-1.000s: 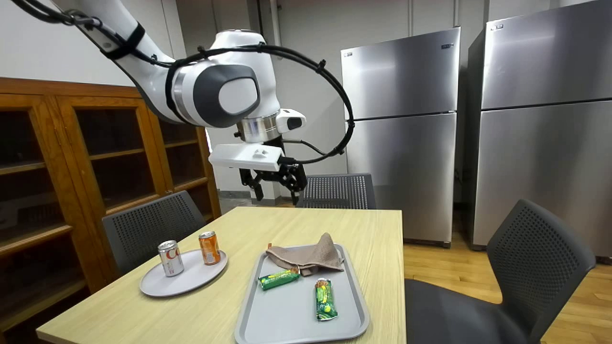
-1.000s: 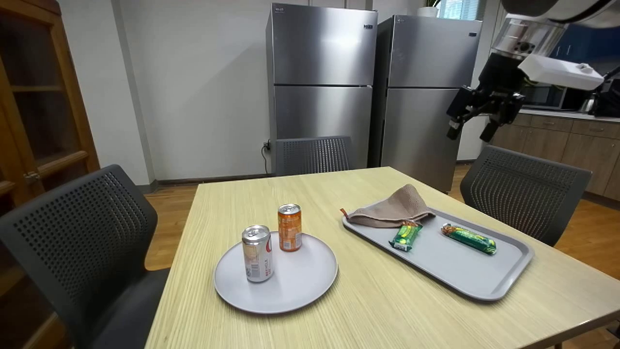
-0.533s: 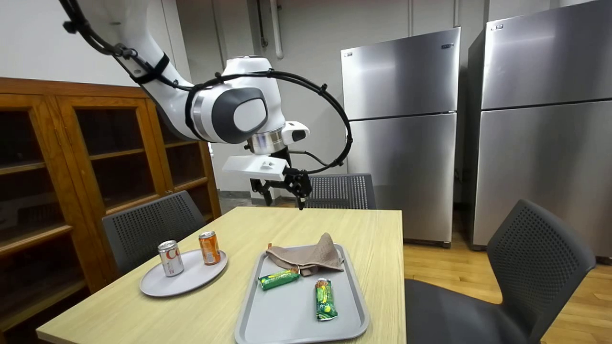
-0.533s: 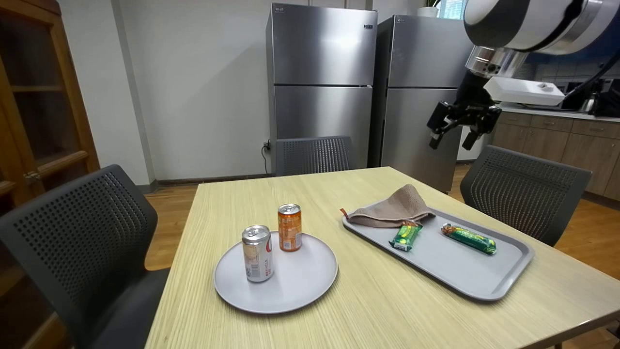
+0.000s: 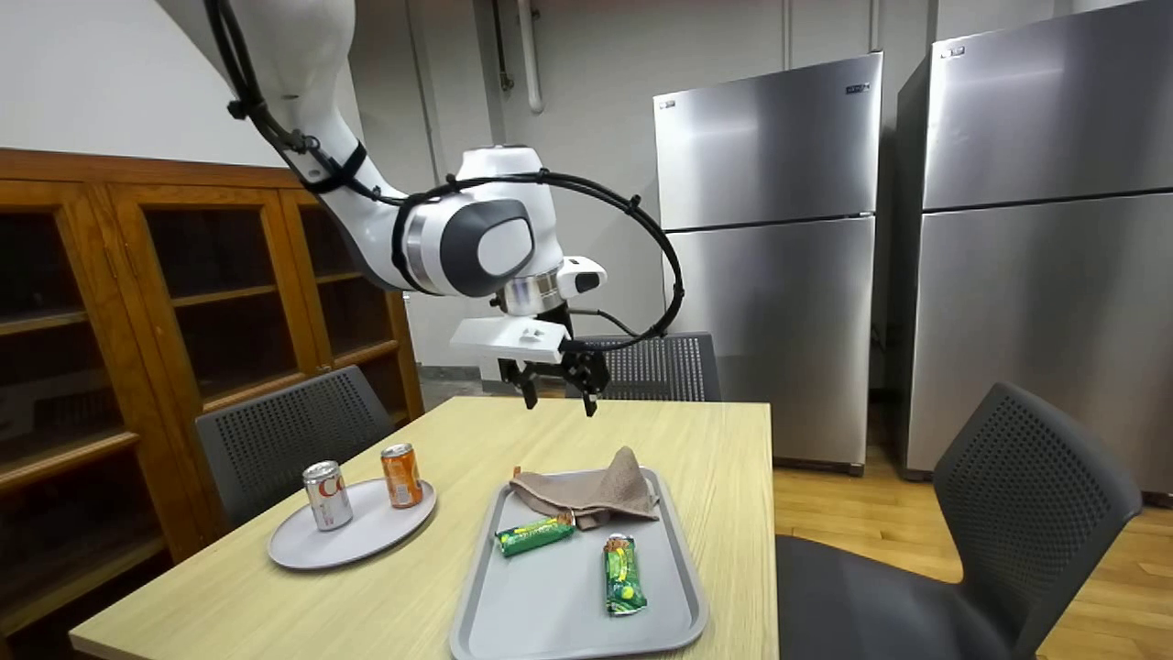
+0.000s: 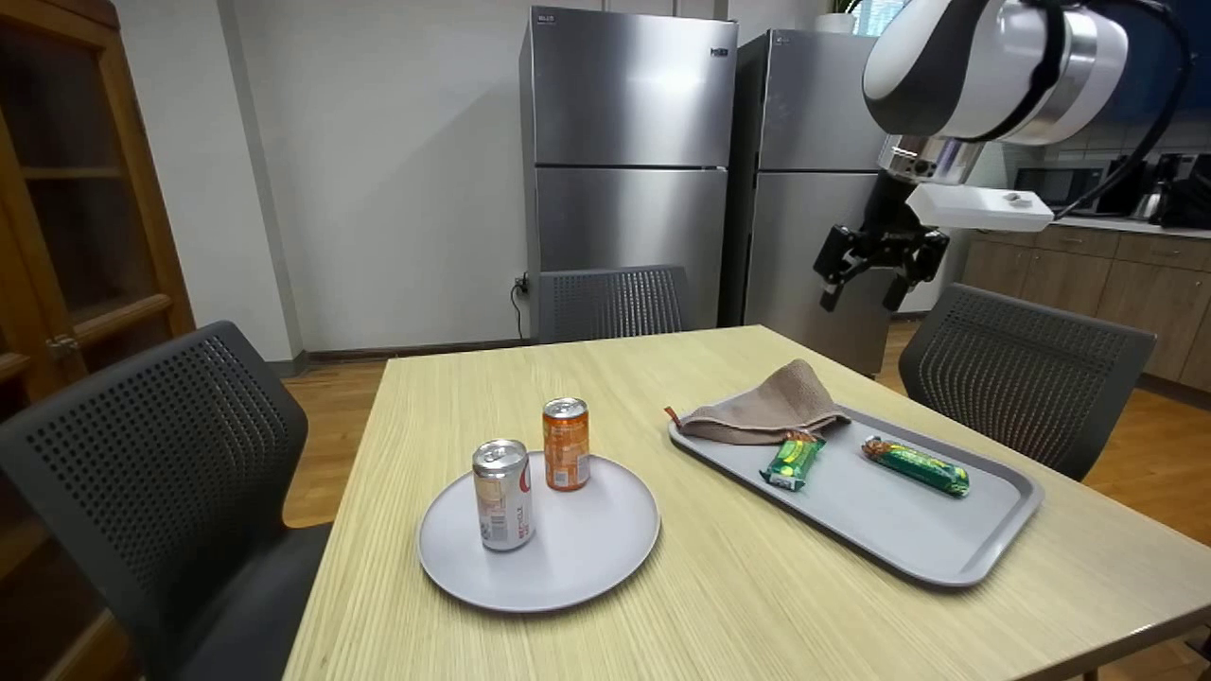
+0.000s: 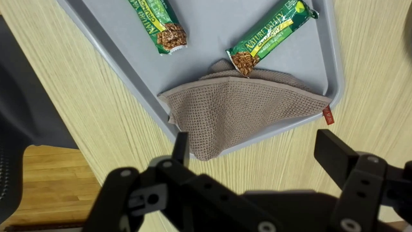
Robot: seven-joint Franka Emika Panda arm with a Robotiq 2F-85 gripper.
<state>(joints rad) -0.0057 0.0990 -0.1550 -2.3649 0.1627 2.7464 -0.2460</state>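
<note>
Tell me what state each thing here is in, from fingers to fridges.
Fingers: open, nothing between them
Brown waffle-weave cloth: loosely folded, tented at one end
Two Nature Valley bars: wrapped, lying flat
Gray tray: laden
Round plate: laden
Orange soda can: upright
Silver soda can: upright
Steel refrigerators: doors shut
Wooden cabinet: doors shut
</note>
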